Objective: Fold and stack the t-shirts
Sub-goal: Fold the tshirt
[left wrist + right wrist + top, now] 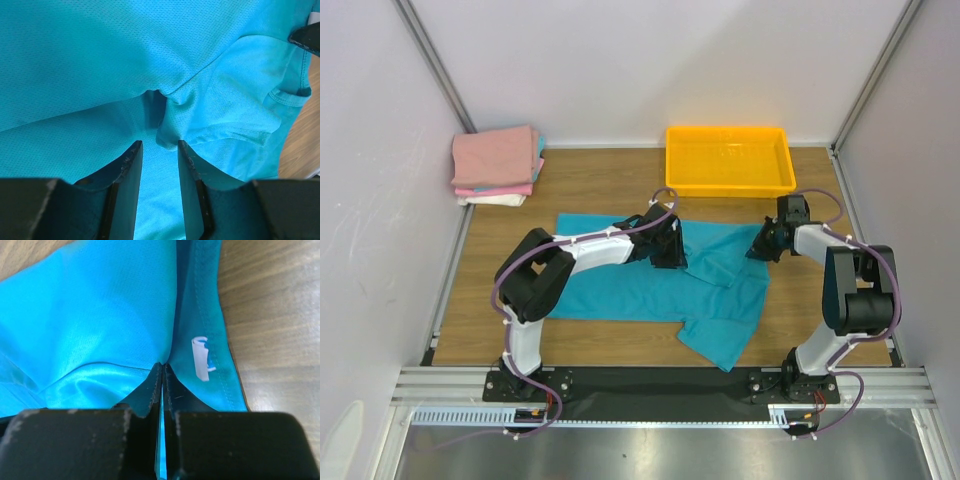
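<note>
A teal t-shirt [640, 285] lies spread on the wooden table, its right side folded over and rumpled. My left gripper [670, 246] hovers over the shirt's upper middle; in the left wrist view [160, 144] its jaws stand apart with only cloth [100, 60] below and a fabric pucker just ahead. My right gripper [757, 248] is at the shirt's right edge; in the right wrist view [162, 365] its jaws are pinched on a fold of the teal shirt [100, 315] beside its white label [201, 358]. A stack of folded shirts [498, 165], pink on top, sits at the back left.
A yellow bin [730, 160] stands at the back, right of centre. White walls with metal posts enclose the table on three sides. Bare wood [820, 300] shows right of the shirt and along the front edge.
</note>
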Controlling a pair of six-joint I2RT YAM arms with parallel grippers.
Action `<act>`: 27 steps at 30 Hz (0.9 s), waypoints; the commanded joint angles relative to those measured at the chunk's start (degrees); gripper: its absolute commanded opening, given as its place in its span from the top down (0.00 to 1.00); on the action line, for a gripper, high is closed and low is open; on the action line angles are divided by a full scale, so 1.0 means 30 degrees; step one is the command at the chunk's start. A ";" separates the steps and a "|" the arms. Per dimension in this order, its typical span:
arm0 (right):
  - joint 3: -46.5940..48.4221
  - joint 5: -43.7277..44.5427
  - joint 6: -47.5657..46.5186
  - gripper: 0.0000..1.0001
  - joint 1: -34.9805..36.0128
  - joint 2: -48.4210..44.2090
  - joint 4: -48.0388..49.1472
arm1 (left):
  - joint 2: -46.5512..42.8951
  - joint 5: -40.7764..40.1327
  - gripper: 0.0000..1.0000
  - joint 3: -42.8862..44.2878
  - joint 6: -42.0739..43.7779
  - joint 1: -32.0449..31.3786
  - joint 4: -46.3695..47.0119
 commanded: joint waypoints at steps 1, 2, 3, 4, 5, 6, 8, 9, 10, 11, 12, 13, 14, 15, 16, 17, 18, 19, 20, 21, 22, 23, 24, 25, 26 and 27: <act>0.0563 0.0378 -0.0676 1.00 -0.0149 -0.1261 -0.0909 | 0.0070 0.0506 0.60 0.0719 0.0047 0.0123 0.0801; 0.0564 0.0436 -0.0706 1.00 -0.0149 -0.1321 -0.1056 | 0.0041 0.0565 0.60 0.0718 -0.0011 0.0123 0.0831; 0.0564 0.0466 -0.0822 1.00 -0.0149 -0.1438 -0.1376 | 0.0069 0.0565 0.60 0.0718 -0.0012 0.0123 0.0889; 0.0535 0.0495 -0.0881 1.00 -0.0149 -0.1526 -0.1496 | 0.0070 0.0565 0.60 0.0718 -0.0041 0.0123 0.0948; 0.0448 0.0582 -0.0911 1.00 -0.0149 -0.1672 -0.1613 | 0.0070 0.0565 0.60 0.0689 -0.0070 0.0123 0.0920; 0.0360 0.0554 -0.0911 1.00 -0.0149 -0.1760 -0.1759 | 0.0070 0.0565 0.60 0.0660 -0.0099 0.0123 0.0919; 0.0010 0.0554 -0.0911 1.00 -0.0149 -0.1994 -0.1790 | 0.0070 0.0536 0.60 0.0630 -0.0187 0.0123 0.0978; -0.0138 0.0496 -0.0882 1.00 -0.0178 -0.2083 -0.1732 | 0.0070 0.0594 0.60 0.0601 -0.0188 0.0123 0.1007; -0.0226 0.0524 -0.0853 1.00 -0.0149 -0.2142 -0.1702 | 0.0070 0.0652 0.60 0.0601 -0.0188 0.0123 0.1094; -0.0430 0.0554 -0.0853 1.00 -0.0149 -0.2171 -0.1673 | 0.0099 0.0711 0.60 0.0630 -0.0188 0.0123 0.1095; -0.0490 0.0583 -0.0882 1.00 -0.0149 -0.2142 -0.1644 | 0.0157 0.0770 0.60 0.0630 -0.0188 0.0123 0.1124; -0.0491 0.0612 -0.0911 1.00 -0.0149 -0.2142 -0.1643 | 0.0215 0.0857 0.60 0.0630 -0.0188 0.0123 0.1153; -0.0520 0.0613 -0.0940 1.00 -0.0149 -0.2055 -0.1614 | 0.0303 0.0945 0.60 0.0688 -0.0159 0.0094 0.1183; -0.0578 0.0613 -0.0969 1.00 -0.0149 -0.1909 -0.1527 | 0.0333 0.1033 0.60 0.0689 -0.0158 0.0094 0.1183; -0.0579 0.0613 -0.0999 1.00 -0.0149 -0.1821 -0.1468 | 0.0391 0.1092 0.60 0.0689 -0.0158 0.0065 0.1299; -0.0608 0.0671 -0.1028 1.00 -0.0149 -0.1733 -0.1410 | 0.0450 0.1122 0.60 0.0689 -0.0129 0.0064 0.1358; -0.0579 0.0700 -0.1086 1.00 -0.0149 -0.1558 -0.1351 | 0.0508 0.1180 0.60 0.0718 -0.0129 0.0064 0.1446; -0.0608 0.0672 -0.1058 1.00 -0.0149 -0.1469 -0.1292 | 0.0480 0.1296 0.59 0.0718 -0.0071 0.0035 0.1563; -0.0608 0.0613 -0.1087 1.00 -0.0149 -0.1410 -0.1234 | 0.0567 0.1269 0.59 0.0747 -0.0041 0.0035 0.1622; -0.0579 0.0584 -0.1087 1.00 -0.0149 -0.1323 -0.1204 | 0.0655 0.1297 0.59 0.0777 -0.0041 0.0006 0.1622; -0.0579 0.0554 -0.1087 1.00 -0.0149 -0.1322 -0.1204 | 0.0742 0.1385 0.59 0.0893 0.0017 0.0006 0.1651; -0.0579 0.0554 -0.1087 1.00 -0.0149 -0.1322 -0.1117 | 0.0917 0.1385 0.59 0.0923 0.0075 0.0006 0.1710; -0.0579 0.0496 -0.1087 1.00 -0.0120 -0.1322 -0.1058 | 0.0977 0.1327 0.59 0.0981 0.0076 -0.0023 0.1739; -0.0550 0.0495 -0.1087 1.00 -0.0148 -0.1322 -0.1086 | 0.1036 0.1356 0.60 0.1098 0.0134 -0.0024 0.1740; -0.0520 0.0466 -0.1087 1.00 -0.0149 -0.1322 -0.1058 | 0.1152 0.1327 0.60 0.1157 0.0135 -0.0024 0.1769; -0.0491 0.0495 -0.1058 1.00 -0.0149 -0.1322 -0.1028 | 0.1270 0.1385 0.62 0.1187 0.0164 -0.0024 0.1798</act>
